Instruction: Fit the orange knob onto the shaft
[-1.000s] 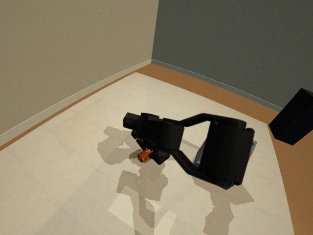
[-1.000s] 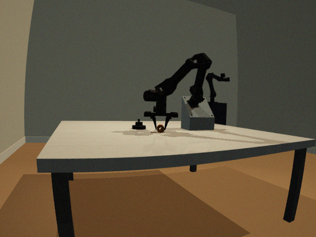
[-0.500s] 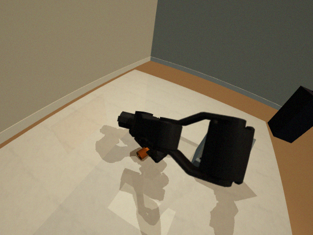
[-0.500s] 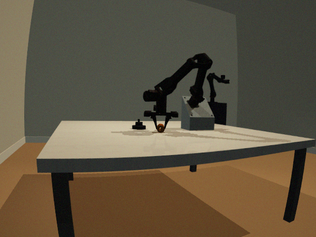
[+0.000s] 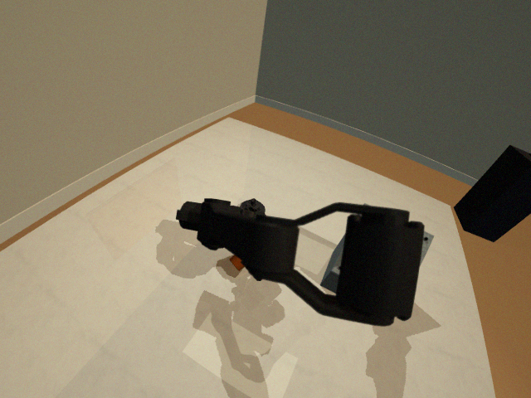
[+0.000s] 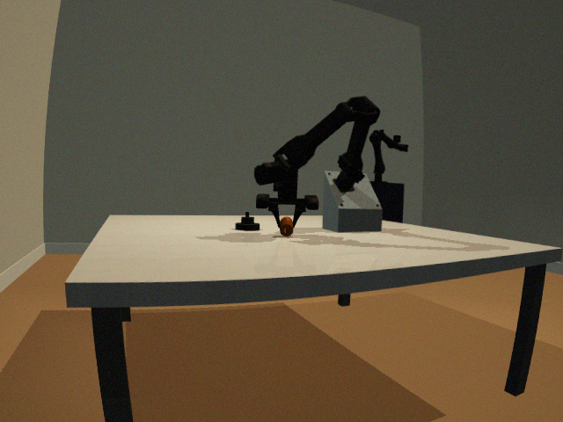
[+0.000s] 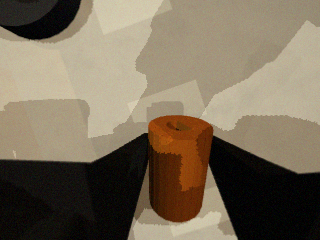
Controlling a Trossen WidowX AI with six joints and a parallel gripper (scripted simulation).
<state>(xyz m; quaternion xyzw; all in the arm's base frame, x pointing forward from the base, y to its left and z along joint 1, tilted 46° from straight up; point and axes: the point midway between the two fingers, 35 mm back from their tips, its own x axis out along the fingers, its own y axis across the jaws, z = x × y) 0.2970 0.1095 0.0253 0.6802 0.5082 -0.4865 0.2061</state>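
Note:
The orange knob (image 5: 236, 262) (image 6: 286, 226) (image 7: 179, 172) is held between the fingers of my gripper (image 6: 287, 222) (image 7: 177, 139), which is shut on it. In the exterior view the knob is tilted, low over the table; whether it touches is unclear. The wrist view shows the hole in one end. The fingertips are hidden in the top view. The dark round pedestal (image 5: 251, 209) (image 6: 247, 226) (image 7: 37, 22) stands left of the gripper in the exterior view, with its short shaft (image 6: 247, 214) upright. The shaft's flat side cannot be made out.
The arm's grey sloped base block (image 6: 359, 220) (image 5: 329, 280) stands on the white table (image 6: 158, 258) (image 5: 141, 321), right of the gripper. A second dark arm (image 6: 377, 154) stands on a black box (image 6: 393, 200) behind. Arm shadows cross the table top.

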